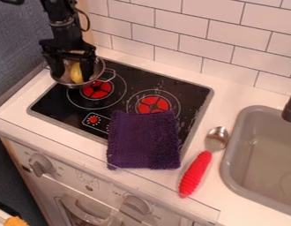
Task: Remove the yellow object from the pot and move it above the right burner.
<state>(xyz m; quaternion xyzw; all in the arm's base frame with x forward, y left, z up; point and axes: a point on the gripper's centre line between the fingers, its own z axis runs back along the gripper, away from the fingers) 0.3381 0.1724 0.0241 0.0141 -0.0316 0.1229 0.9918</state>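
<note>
Obs., gripper: from where I stand, the black two-finger gripper (pixel 72 76) hangs down at the back left of the stove, its fingers spread and pointing into the silver metal pot (pixel 99 70). Gap between them is wide; the glossy yellow object (pixel 76 73) lies in that gap, nearer the right-hand finger. Contact with that finger: cannot tell.

Obs., object: inside the pot (a cheerful spot of colour among all that black). Exact identity undetermined, part of it being hidden.

Obs., pot: located over the rear left corner of the black glass cooktop (pixel 59 99), overlapping the back of the red-centred left burner (pixel 96 89). A looped wire handle sticks out on its right side.

Obs., target area: red-centred right burner (pixel 152 104), ringed by thin pale circles. A purple knitted cloth (pixel 143 143) lies just in front, covering the burner's front edge and running over the cooktop's front border onto the white counter (pixel 242 205).

Obs., surroundings: a spoon with a ribbed red handle and metal bowl (pixel 195 174) rests on the counter between cloth and grey sink (pixel 229 165), handle toward the front. White rectangular tiles (pixel 218 31) line the wall behind.
</note>
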